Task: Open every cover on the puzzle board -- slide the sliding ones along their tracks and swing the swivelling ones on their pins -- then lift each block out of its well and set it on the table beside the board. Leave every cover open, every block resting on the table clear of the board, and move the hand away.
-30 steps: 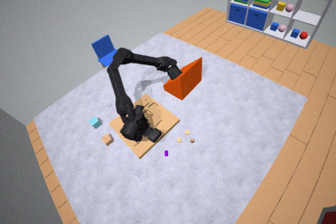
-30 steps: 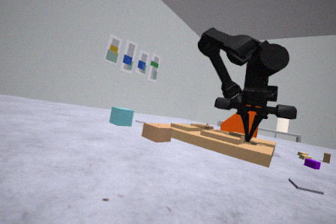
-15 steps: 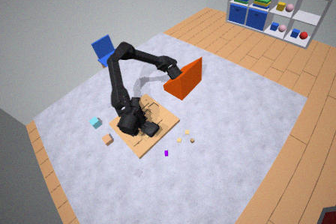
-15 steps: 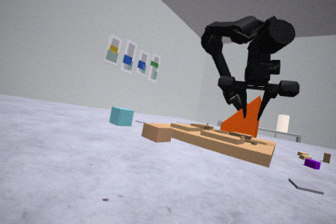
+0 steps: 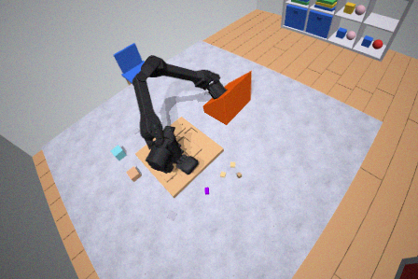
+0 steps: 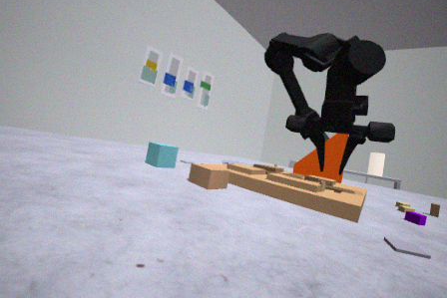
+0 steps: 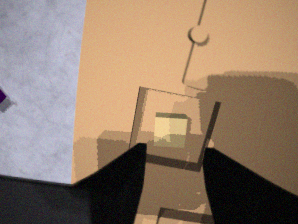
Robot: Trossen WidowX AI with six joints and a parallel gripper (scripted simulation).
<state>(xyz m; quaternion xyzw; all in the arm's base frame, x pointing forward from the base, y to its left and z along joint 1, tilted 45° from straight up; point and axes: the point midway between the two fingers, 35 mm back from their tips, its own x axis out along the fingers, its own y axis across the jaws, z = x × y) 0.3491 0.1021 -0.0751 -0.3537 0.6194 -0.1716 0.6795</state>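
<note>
The tan puzzle board [image 5: 215, 150] [image 6: 344, 206] [image 7: 112, 55] lies under the arm, which hides part of it in the top view. My gripper [image 6: 332, 170] [image 7: 175, 153] is open and empty, its fingertips just above the board. In the wrist view a pale yellow block [image 7: 171, 131] lies in an uncovered square well, just ahead of and between the fingertips. A round knob [image 7: 199, 35] stands on a thin track line beyond it. Cover positions elsewhere are hard to tell. Two pale yellow blocks [image 5: 232, 164] [image 5: 223, 174] and a purple block [image 5: 207, 190] [image 6: 415, 217] rest off the board.
A small brown block [image 5: 239, 174] [image 6: 435, 209] lies near the yellow ones. A teal cube [image 5: 118, 152] [image 6: 162, 155] and a tan block [image 5: 133, 174] [image 6: 209, 176] stand on the board's other side. An orange wedge [image 5: 239, 101] [image 6: 319, 159] stands behind the board.
</note>
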